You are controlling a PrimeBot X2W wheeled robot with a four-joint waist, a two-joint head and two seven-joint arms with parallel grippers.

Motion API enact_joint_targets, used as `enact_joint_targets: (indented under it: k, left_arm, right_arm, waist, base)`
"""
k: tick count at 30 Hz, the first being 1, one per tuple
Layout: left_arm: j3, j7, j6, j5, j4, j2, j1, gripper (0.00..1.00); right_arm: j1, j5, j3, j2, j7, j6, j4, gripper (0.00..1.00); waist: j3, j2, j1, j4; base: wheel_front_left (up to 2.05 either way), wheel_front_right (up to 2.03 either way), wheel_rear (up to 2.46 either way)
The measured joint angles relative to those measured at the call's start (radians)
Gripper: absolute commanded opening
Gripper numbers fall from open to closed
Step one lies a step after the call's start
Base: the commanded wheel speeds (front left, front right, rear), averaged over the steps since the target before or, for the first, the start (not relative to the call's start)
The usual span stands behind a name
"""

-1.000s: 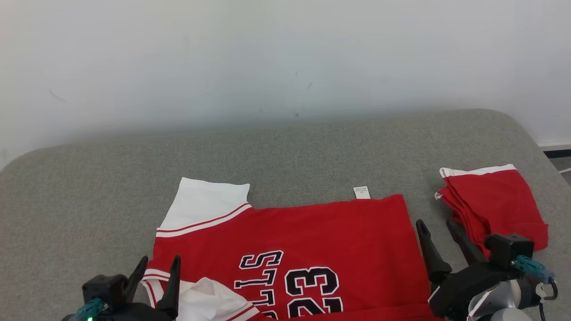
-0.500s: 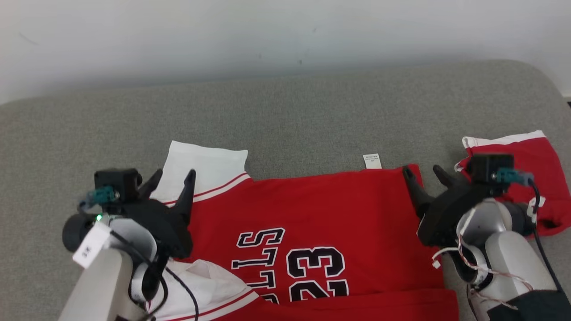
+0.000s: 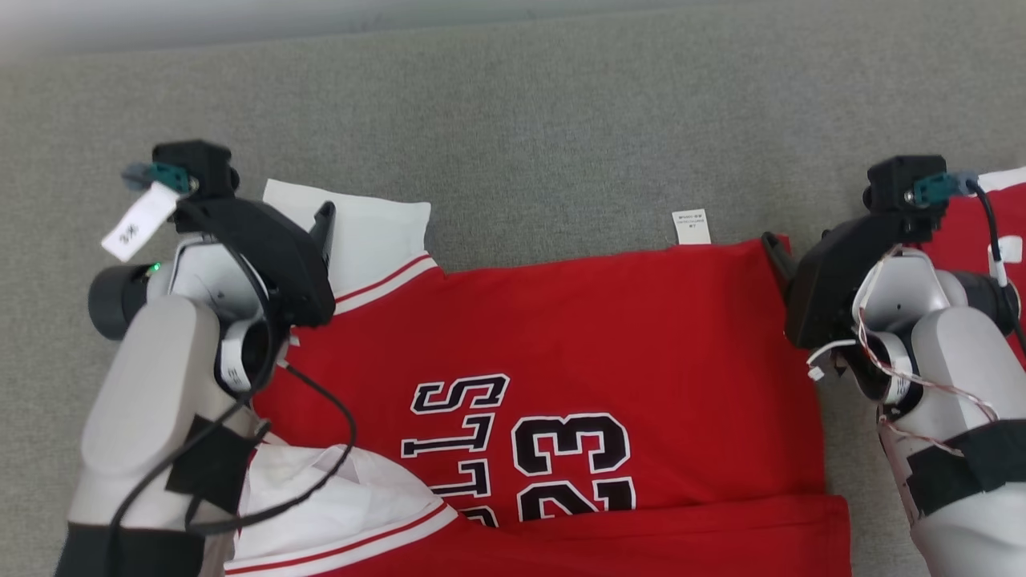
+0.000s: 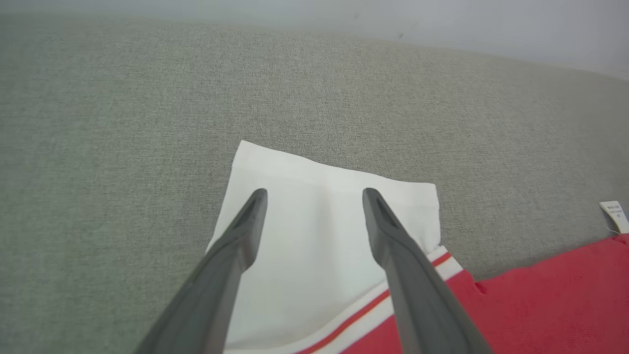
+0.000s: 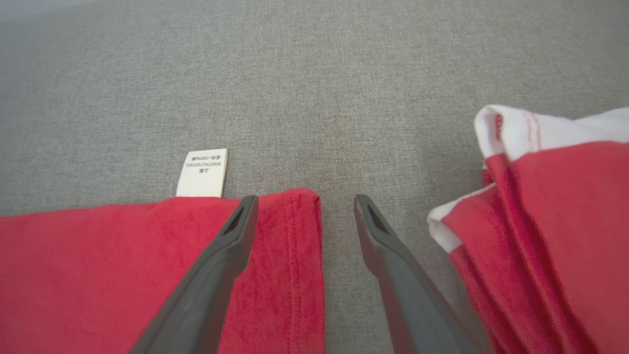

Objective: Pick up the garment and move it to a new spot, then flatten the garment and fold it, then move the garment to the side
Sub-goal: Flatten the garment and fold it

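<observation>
Red garment [image 3: 609,320] beneath spread fingers [image 4: 395,246]

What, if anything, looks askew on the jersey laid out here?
The near white sleeve lies rumpled against the red jersey, unlike the flat far sleeve. A care label sticks out from its far edge.

Bright even light, soft faint shadows, slight blur, wide-angle edge distortion
</observation>
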Motion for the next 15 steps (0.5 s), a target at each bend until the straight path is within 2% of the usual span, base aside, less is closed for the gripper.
enact_joint_targets:
  k: [7,15]
  left_arm:
    - [0.015,0.057,0.015,0.014,0.091,0.031,-0.072,1.00]
    - [0.013,0.079,0.029,0.058,0.170,0.074,-0.143,1.00]
  right_arm:
    - [-0.063,-0.015,0.043,0.025,0.066,-0.007,0.023,1.00]
    - [-0.085,-0.031,0.070,0.038,0.105,-0.007,0.021,1.00]
  waist:
    - [0.049,0.0000,-0.0001,-0.003]
    - [0.067,-0.0001,-0.0003,-0.042]
  base:
    - [0.00,0.00,0.00]
    - [0.00,0.00,0.00]
